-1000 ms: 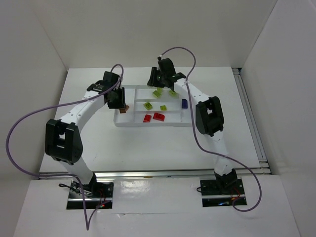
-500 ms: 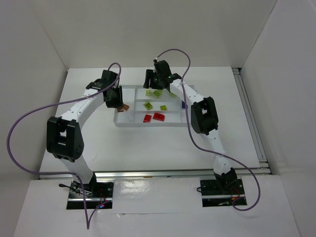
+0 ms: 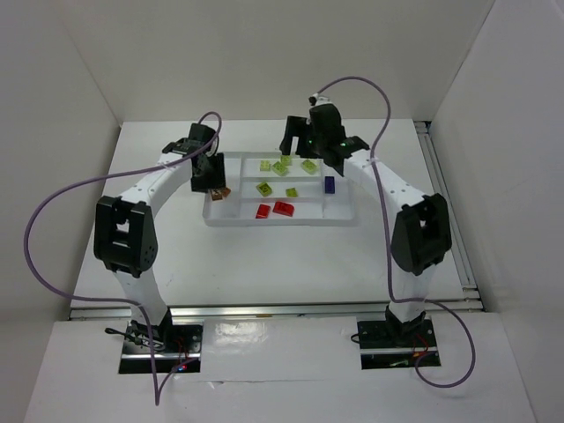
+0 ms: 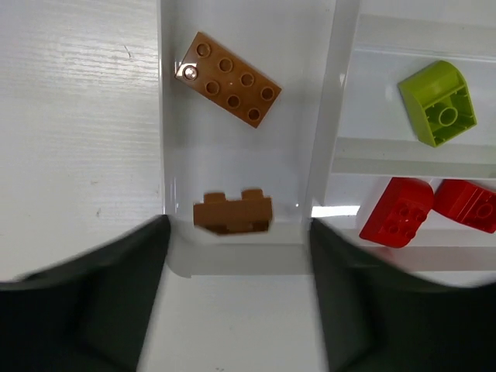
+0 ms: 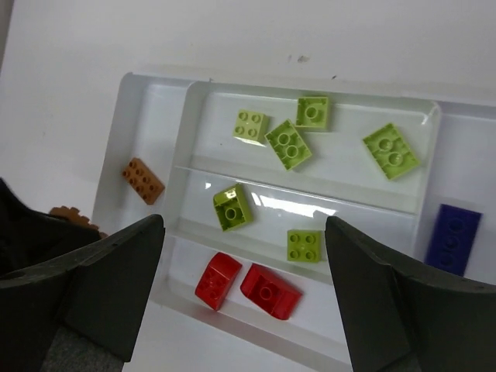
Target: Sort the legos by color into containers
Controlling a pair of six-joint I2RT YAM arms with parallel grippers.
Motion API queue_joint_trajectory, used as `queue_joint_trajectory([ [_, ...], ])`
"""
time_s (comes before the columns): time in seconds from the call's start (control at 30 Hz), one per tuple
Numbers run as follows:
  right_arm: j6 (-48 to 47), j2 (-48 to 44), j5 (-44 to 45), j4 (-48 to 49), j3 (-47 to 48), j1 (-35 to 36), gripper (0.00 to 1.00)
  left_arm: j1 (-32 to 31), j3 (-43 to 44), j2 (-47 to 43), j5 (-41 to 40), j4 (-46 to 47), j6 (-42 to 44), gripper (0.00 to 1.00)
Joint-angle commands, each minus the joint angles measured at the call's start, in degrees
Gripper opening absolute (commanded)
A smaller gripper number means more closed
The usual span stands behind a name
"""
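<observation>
A white sorting tray (image 3: 282, 221) sat on a white desk (image 3: 264, 264) with a gripper poised over each end of its far side. The left gripper (image 4: 236, 242) hung above the narrow slot at the tray's left end. Its fingers (image 4: 93, 302) were spread wide and showed on either side of the slot's near end; whether they touched the tray could not be told.

That slot held a flat orange-brown brick (image 4: 229, 79), studs up and turned at an angle toward the far end. A second orange-brown brick (image 4: 232, 214) had just been let go and was still in the air below the left gripper, apart from the first.

The right gripper (image 5: 244, 225) hovered above the far side of the tray. Its fingers (image 5: 403, 294) were likewise wide apart, and nearly the whole tray was in its wrist camera's view.

Four lime-green bricks (image 5: 288, 144) lay in the far long slot, three bunched toward the left and middle and one off to the right. Two more green bricks (image 5: 232, 207) lay in the middle slot, apart from each other. A pair of red bricks (image 5: 270, 291) sat just beside each other in the left half of the near slot. A single dark blue brick (image 5: 452, 229) rested in the narrow slot at the tray's right end.
</observation>
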Motion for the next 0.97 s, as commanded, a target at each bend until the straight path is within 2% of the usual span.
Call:
queue_joint_trajectory([
  [0.0, -0.5, -5.9, 2.3, 4.3, -5.5, -1.4, 0.91, -0.8, 3.6, 1.2, -2.1, -1.1, -1.9, 0.95],
  [0.03, -0.5, -6.8, 3.0, 3.8, -6.3, -1.4, 0.91, -1.3, 4.7, 1.8, -2.1, -1.1, -1.4, 1.0],
  [0.2, -1.1, -12.4, 5.8, 2.3, -12.8, -1.9, 0.93, -3.1, 8.3, 1.8, -4.5, -3.6, -1.3, 1.0],
  [0.23, -1.7, -14.7, 6.5, 3.4, -14.5, -1.9, 0.94, -3.7, 9.1, 1.3, -4.5, -4.5, -1.3, 1.0],
  [0.27, -1.8, -15.8, 7.3, 3.9, -17.7, -1.9, 1.0, -3.7, 9.1, 0.7, -5.6, -5.1, -1.3, 1.0],
  [0.3, -1.8, -16.7, 8.5, 3.9, -18.8, -2.5, 1.0, -4.3, 9.6, -0.1, -5.7, -5.1, -1.9, 1.0],
  [0.4, 0.6, -19.6, 18.5, 0.3, -21.2, -3.7, 1.0, -5.4, 10.1, -4.9, -7.3, -5.7, -1.9, 1.0],
  [0.43, 1.8, -20.8, 25.5, -1.2, -21.2, -3.7, 1.0, -5.4, 9.6, -8.5, -7.3, -5.7, -1.9, 1.0],
  [0.53, 7.3, -22.7, 33.6, -7.5, -23.7, -4.8, 1.0, -6.0, 5.2, -15.1, -8.6, -1.9, -2.5, 1.0],
  [0.6, 10.7, -25.6, 37.8, -9.8, -27.3, -4.8, 1.0, -6.0, -0.9, -22.5, -6.4, 1.3, -2.0, 1.0],
  [0.8, 12.7, -35.3, 38.9, -9.6, -36.4, -5.4, 1.0, -6.6, -14.3, -35.8, -0.3, 10.0, -0.9, 1.0],
  [0.93, 12.1, -39.6, 37.6, -9.0, -39.5, -5.9, 0.97, -6.6, -18.2, -40.8, 0.2, 12.9, -0.9, 1.0],
])
